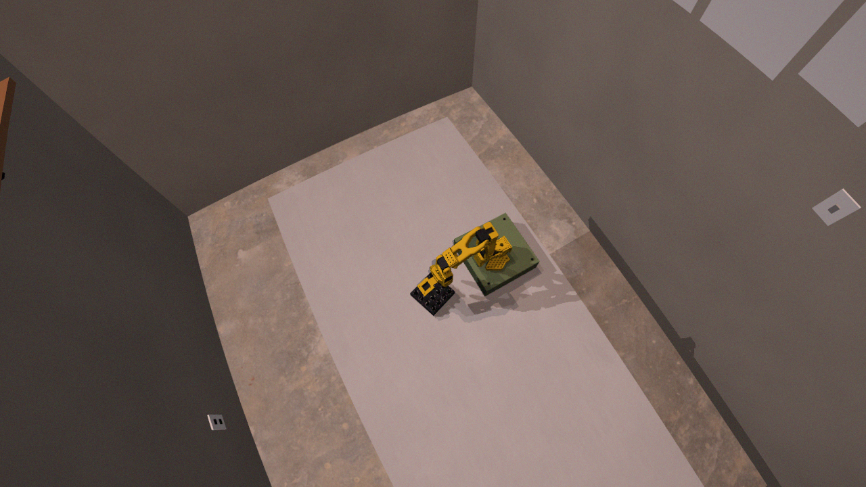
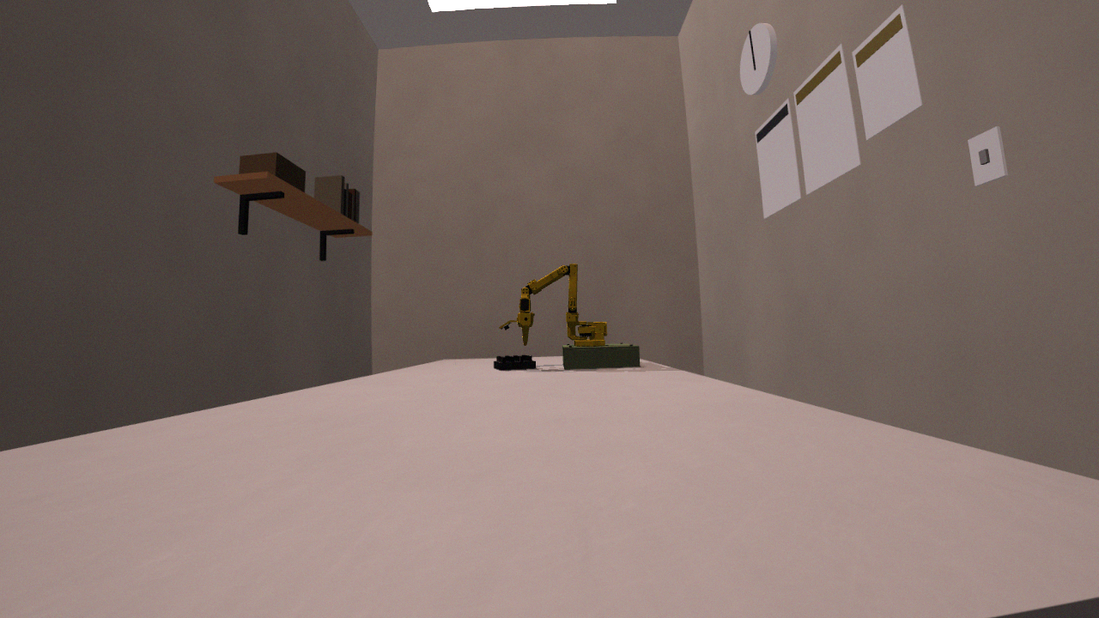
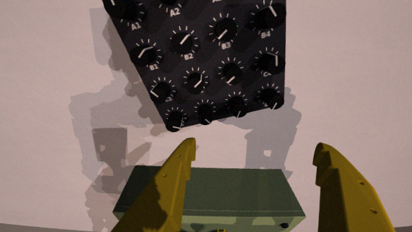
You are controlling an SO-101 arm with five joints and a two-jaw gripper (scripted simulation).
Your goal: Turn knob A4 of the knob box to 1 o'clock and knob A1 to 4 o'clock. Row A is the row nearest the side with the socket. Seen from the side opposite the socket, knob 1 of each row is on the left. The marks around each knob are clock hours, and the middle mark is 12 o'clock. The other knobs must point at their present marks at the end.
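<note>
The black knob box (image 1: 433, 310) (image 2: 513, 365) (image 3: 199, 22) lies on the pale table top, turned at an angle. In the wrist view its top part is cut off. Knob A1 (image 3: 120, 9) shows at the top left edge, with only part of its white line visible. Knob A4 is outside the wrist view and cannot be made out in the top and exterior views. My yellow gripper (image 2: 513, 336) (image 3: 255, 143) is open with nothing between its fingers. It hangs above the box, clear of the knobs, and hides part of the box in the top view.
The green base block (image 1: 521, 254) (image 2: 600, 358) (image 3: 238, 190) carries the arm and stands beside the knob box, nearest row D. Knobs B1 (image 3: 143, 55), B2 (image 3: 181, 42) and B3 (image 3: 225, 29) stand close together. Arm shadows fall around the box.
</note>
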